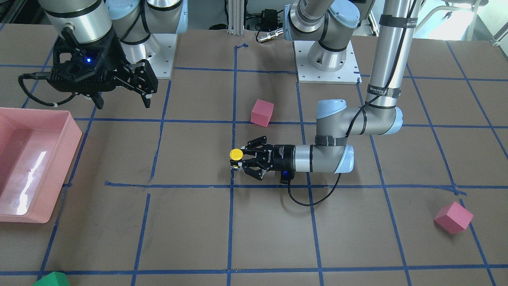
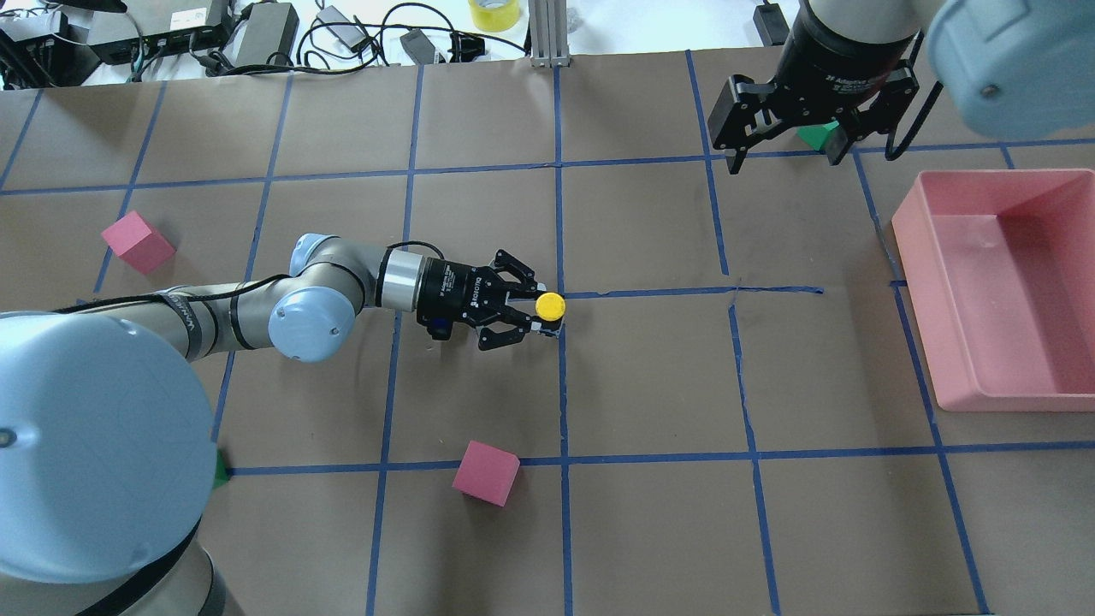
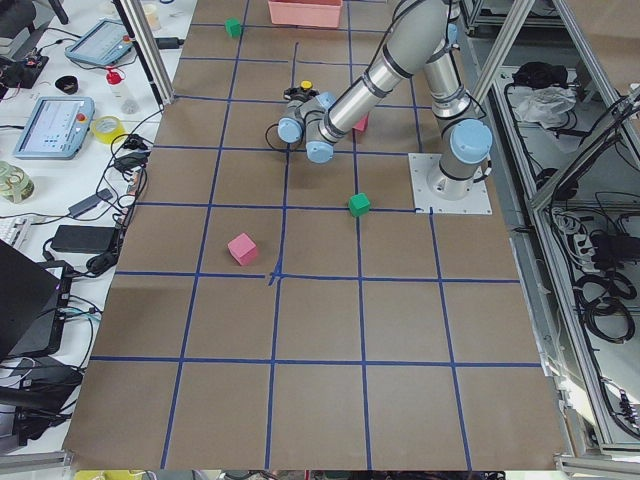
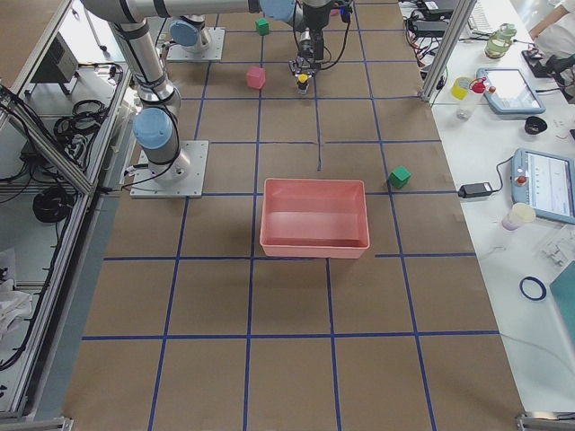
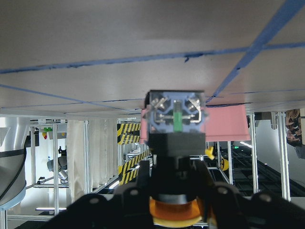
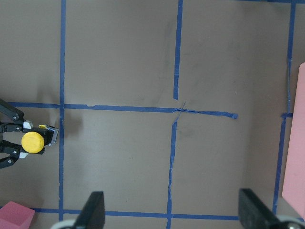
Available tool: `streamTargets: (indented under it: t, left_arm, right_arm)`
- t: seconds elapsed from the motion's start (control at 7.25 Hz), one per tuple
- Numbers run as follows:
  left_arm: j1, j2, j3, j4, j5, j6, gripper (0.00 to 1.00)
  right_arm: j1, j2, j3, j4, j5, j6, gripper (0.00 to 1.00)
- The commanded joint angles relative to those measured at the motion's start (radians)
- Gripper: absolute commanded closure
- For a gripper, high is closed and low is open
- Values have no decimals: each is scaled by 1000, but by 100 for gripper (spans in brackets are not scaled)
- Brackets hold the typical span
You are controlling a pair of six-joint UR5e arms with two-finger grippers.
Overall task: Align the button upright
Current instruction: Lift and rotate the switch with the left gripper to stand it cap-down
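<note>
The button [image 1: 236, 154] has a round yellow cap, a black body and a silvery-white base. It is at the table's middle, by a blue tape crossing, and is held with the cap up and the base down at the table. It also shows in the overhead view [image 2: 550, 305], the left wrist view [image 5: 175, 117] and the right wrist view [image 6: 33, 142]. My left gripper [image 1: 239, 160] lies low and level and is shut on the button's body. My right gripper [image 1: 123, 104] is open and empty, well above the table and apart from the button.
A pink bin [image 1: 59, 159] stands on the table on my right. One pink cube [image 1: 262, 112] lies close behind the button and another pink cube [image 1: 453, 217] is far off on my left. A green cube [image 1: 51, 279] sits near the far edge.
</note>
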Motion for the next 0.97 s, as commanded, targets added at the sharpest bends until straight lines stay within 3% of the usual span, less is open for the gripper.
streamTargets:
  t: [0.0,0.14,0.55,0.69,0.83]
  left_arm:
    - [0,-8,9,0,-1,-3,86]
    - [0,-19,11,0,4,2,86]
    - [0,-16,12,0,19,-6,13]
    - [0,-14,12,0,20,-17,5]
    - [0,1,14,-2,22,-29,3]
  right_arm:
    - [0,1,0,0,0,0,0]
    - [0,1,0,0,0,0,0]
    - [-3,-2,20,-3,-2,0,0]
    - [-3,-7,31,-12,-3,2,0]
    - [-3,-6,31,-14,-2,0,0]
